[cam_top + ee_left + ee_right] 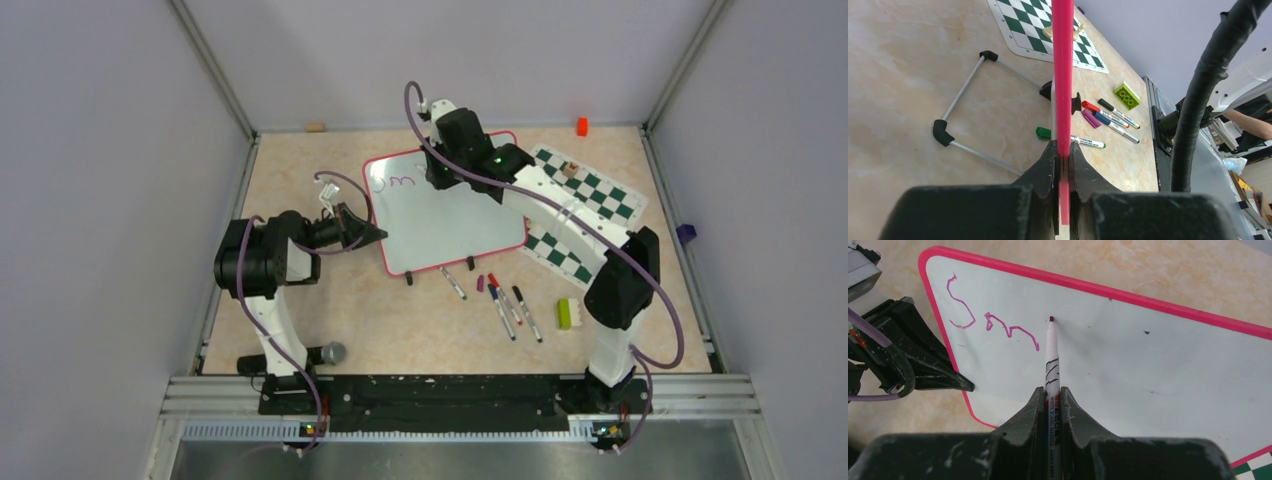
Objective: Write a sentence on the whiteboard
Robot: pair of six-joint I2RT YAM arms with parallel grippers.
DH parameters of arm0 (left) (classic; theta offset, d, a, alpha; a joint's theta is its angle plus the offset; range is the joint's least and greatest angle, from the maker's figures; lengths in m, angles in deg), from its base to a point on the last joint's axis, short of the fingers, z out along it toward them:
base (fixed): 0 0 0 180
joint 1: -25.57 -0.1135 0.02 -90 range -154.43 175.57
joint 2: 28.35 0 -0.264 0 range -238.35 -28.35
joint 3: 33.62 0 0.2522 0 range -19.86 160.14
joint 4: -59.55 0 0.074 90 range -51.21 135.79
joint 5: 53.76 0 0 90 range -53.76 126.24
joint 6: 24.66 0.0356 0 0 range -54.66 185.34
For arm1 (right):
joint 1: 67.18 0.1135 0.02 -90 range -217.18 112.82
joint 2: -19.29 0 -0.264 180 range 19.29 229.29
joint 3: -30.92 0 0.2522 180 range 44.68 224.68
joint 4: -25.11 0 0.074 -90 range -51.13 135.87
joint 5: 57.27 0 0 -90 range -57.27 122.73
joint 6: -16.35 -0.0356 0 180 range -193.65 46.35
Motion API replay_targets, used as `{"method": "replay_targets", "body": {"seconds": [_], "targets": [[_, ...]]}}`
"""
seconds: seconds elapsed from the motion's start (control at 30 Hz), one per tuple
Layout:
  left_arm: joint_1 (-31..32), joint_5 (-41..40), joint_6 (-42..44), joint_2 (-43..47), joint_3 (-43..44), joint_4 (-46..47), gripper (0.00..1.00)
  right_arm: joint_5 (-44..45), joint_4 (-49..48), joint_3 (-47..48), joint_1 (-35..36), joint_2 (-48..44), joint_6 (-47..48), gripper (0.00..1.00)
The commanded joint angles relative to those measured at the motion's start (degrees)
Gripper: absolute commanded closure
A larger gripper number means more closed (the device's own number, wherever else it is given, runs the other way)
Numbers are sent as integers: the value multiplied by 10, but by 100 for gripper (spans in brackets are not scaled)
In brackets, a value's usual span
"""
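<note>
The whiteboard (pixel 445 225) is propped at a tilt on the table, and its pink rim (pixel 1063 75) shows edge-on in the left wrist view. My left gripper (pixel 375 234) (pixel 1063 148) is shut on the rim at the board's left edge. My right gripper (pixel 440 176) (pixel 1050 390) is shut on a white marker (pixel 1052 357). The marker's dark red tip is just off the board (pixel 1158 375). Of the sentence, only purple "Sm" (pixel 993 322) (pixel 392 181) shows, just left of the tip.
Several loose markers (pixel 505 305) (pixel 1108 116) and a lime brick (pixel 565 313) (pixel 1127 95) lie near the board's front edge. The chess mat (pixel 600 200) sits to the right, under the right arm. An orange block (pixel 581 126) stands at the back.
</note>
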Motion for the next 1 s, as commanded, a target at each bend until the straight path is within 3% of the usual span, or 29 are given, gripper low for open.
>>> {"method": "replay_targets", "body": {"seconds": [0.0, 0.5, 0.97], "targets": [[10, 34, 16, 13, 9, 58, 100, 3, -44, 3, -15, -43, -8, 100], [10, 26, 19, 13, 4, 58, 100, 43, -142, -86, -16, -92, -9, 100], [10, 33, 20, 13, 9, 58, 100, 20, -98, -39, -16, -53, 21, 100]]}}
